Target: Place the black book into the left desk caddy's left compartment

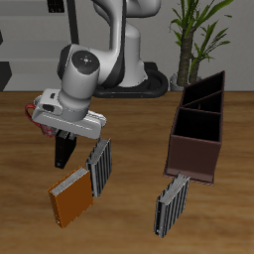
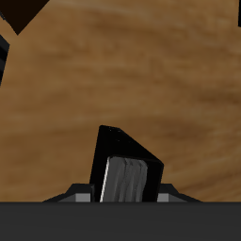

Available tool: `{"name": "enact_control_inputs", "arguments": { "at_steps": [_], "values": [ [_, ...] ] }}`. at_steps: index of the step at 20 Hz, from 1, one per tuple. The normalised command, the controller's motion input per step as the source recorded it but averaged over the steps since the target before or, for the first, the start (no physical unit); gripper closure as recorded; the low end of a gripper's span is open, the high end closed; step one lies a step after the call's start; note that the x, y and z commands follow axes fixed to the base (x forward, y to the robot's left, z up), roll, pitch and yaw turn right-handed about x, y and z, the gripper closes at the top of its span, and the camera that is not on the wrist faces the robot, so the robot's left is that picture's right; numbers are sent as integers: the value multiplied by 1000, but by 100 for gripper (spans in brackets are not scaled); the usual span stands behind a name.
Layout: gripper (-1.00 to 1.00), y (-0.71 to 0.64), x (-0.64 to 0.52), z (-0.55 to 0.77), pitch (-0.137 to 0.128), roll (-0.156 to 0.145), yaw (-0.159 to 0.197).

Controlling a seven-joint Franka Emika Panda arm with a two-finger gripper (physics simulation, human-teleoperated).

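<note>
Already the black book [image 2: 127, 169] is held clamped between the fingers of the gripper [image 1: 63, 149], lifted above the table [image 1: 129, 218] beside an orange book [image 1: 72, 200]. From there the left desk caddy [image 1: 198, 129] lies well apart across the table, its long axis running front to back.

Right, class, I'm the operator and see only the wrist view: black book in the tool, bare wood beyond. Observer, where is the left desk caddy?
Observer: The left desk caddy stands across the table from the tool holding the black book.
Operator: Anything near it?
Observer: A grey-striped book stands right at its front end.
Operator: And around me?
Observer: An orange book lies nearer the table's front edge, with a second grey-striped book beside it.
</note>
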Motion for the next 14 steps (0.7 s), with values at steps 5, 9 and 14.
{"name": "enact_control_inputs", "arguments": {
  "at_steps": [5, 9, 14],
  "values": [
    [100, 161, 10, 198, -9, 10, -18],
    [100, 312, -104, 364, -12, -2, -44],
    [100, 467, -243, 423, -26, -7, -54]
  ]
}}
